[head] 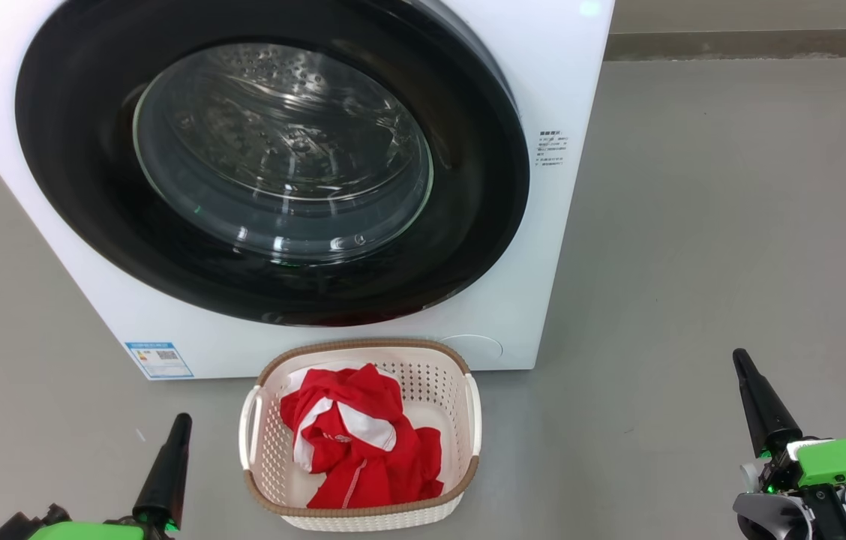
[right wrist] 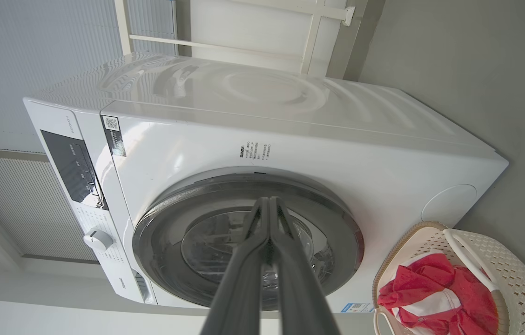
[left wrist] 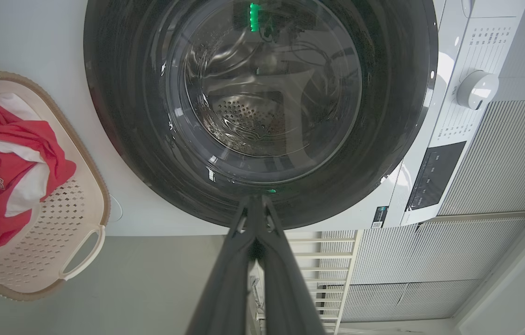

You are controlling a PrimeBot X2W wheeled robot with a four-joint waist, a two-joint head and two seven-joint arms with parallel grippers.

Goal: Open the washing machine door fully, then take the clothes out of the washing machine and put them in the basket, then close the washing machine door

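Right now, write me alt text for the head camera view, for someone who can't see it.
A white washing machine, its round black door closed, stands on a grey floor; a small basket in front of it holds red and white clothes. The left gripper and right gripper, both shut and empty, point up from the bottom corners.

Glossy black-rimmed round glass door (head: 273,165); at six o'clock, perforated cream plastic basket (head: 434,386) with soft red-and-white cloth garments (head: 363,450), seemingly matt.

the grey floor (head: 693,225) bore the washing machine (head: 543,75); the basket (head: 423,375) sat on it, just before the machine's front.
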